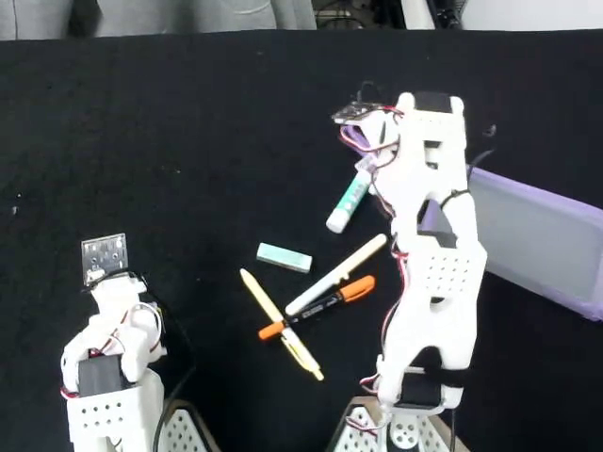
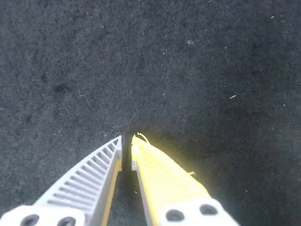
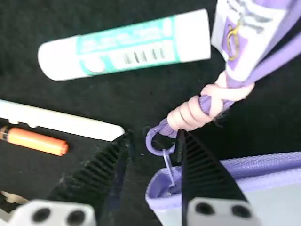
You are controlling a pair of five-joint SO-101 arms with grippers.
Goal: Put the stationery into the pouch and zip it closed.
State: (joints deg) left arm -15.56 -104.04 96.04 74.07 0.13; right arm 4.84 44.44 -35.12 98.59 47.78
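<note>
The purple pouch (image 1: 542,231) lies at the right, its corner (image 3: 221,188) under my right gripper (image 3: 153,139). That gripper is open, its black fingers on either side of the zipper's ring pull (image 3: 155,145), which carries a twisted cord and tag (image 3: 197,110). Left of that gripper (image 1: 372,151) lie a glue stick (image 1: 347,202) (image 3: 124,44), a teal eraser (image 1: 284,257), a white pen (image 1: 336,275) (image 3: 56,120), an orange marker (image 1: 317,308) (image 3: 33,140) and a yellow pen (image 1: 281,325). My left gripper (image 2: 127,140) is shut on nothing, over bare cloth at the front left (image 1: 105,273).
A black cloth (image 1: 188,141) covers the table. The right arm's white body (image 1: 433,273) stands over the pouch's left end. The pens and marker cross one another in the middle.
</note>
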